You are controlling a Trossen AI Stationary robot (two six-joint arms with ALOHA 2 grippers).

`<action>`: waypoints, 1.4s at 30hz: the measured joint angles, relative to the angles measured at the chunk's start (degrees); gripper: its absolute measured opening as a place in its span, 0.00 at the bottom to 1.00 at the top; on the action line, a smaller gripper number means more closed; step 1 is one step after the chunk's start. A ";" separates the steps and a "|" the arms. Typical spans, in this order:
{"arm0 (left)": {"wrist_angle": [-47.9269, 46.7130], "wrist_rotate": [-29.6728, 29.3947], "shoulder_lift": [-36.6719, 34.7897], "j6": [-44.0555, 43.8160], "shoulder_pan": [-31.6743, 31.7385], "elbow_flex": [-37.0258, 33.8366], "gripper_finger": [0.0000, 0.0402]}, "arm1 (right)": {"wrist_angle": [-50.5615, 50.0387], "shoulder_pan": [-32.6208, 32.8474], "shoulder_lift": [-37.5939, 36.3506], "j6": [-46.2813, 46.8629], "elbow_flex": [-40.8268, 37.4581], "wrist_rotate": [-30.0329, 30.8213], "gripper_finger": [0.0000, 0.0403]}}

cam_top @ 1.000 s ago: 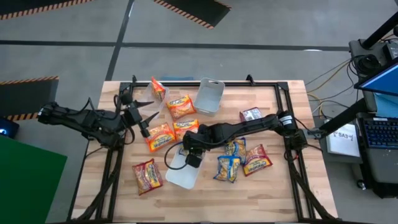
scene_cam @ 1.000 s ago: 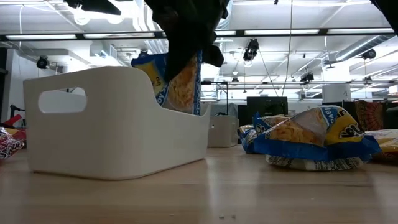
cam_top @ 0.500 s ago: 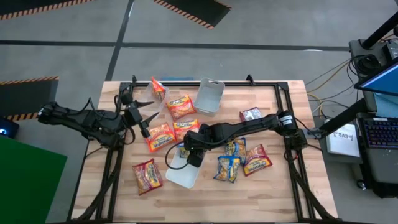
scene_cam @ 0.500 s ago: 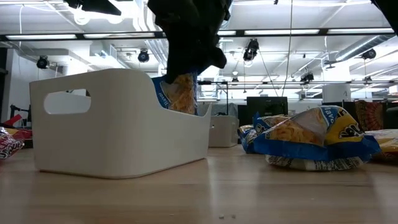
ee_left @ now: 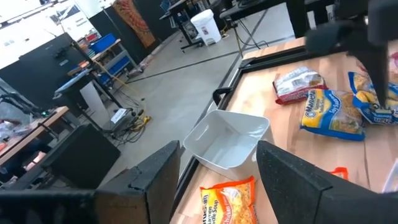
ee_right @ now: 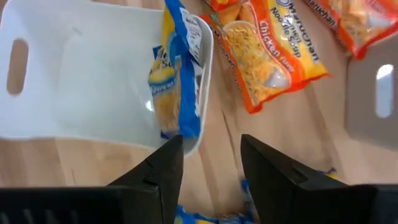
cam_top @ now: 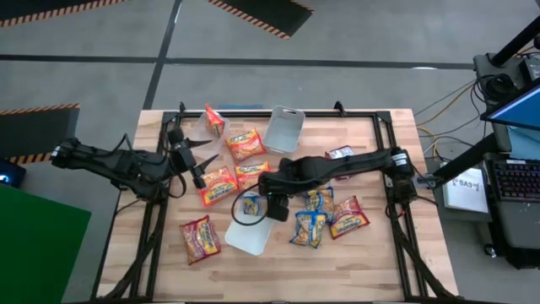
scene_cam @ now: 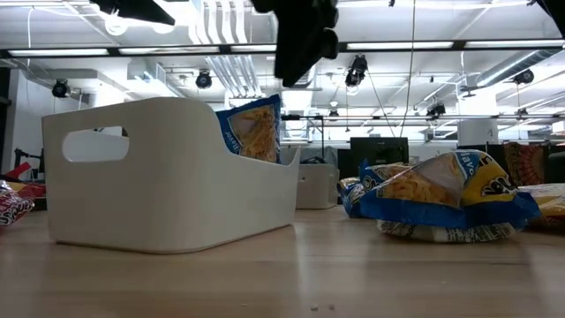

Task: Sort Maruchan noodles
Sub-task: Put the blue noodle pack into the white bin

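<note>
A: We logged the right gripper [cam_top: 277, 205] over the middle of the desk [cam_top: 371, 253], just beside the white bin [cam_top: 245, 239]. Its fingers [ee_right: 155, 171] stood apart, pinching nothing.

B: And the blue packet [ee_right: 177, 74]?

A: We saw it inside the bin, standing on edge against the end wall nearest that gripper. In the low view its top [scene_cam: 252, 128] stuck up above the bin rim [scene_cam: 168, 106], with the gripper hanging above, clear of it.

B: The left gripper [cam_top: 196, 160]?

A: We noted it at the desk's left side, fingers [ee_left: 155, 174] spread and empty, near an orange packet [cam_top: 218, 186].

B: The other noodles?

A: We counted two more orange packets [cam_top: 245, 143] beside it and one [cam_top: 214, 121] near the far edge. Two blue packets [cam_top: 309, 226] lay right of the bin, an orange one [cam_top: 348, 217] beside them. A dark red packet [cam_top: 200, 239] lay left of the bin, another [cam_top: 341, 154] near the right arm. A second bin [cam_top: 284, 129] sat at the far edge.
</note>
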 joint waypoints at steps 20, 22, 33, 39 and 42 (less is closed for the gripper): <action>0.96 6.87 5.49 0.98 0.00 0.00 0.49 | 29.36 -9.86 -29.11 -11.93 -43.28 -6.09 0.36; 1.25 6.85 5.43 1.14 0.00 0.00 0.49 | 31.65 -11.97 -32.07 -11.93 -48.14 -6.08 0.36; 1.74 6.85 5.42 1.36 0.00 0.00 0.49 | 41.44 -20.05 -39.46 -12.95 -64.81 -5.94 0.36; 1.74 6.85 5.45 1.36 0.00 0.00 0.49 | 41.43 -20.91 -39.02 -15.20 -66.45 -6.53 0.40; 1.74 6.85 5.47 1.36 0.00 0.00 0.49 | 41.49 -22.35 -38.22 -17.60 -67.17 -9.45 0.45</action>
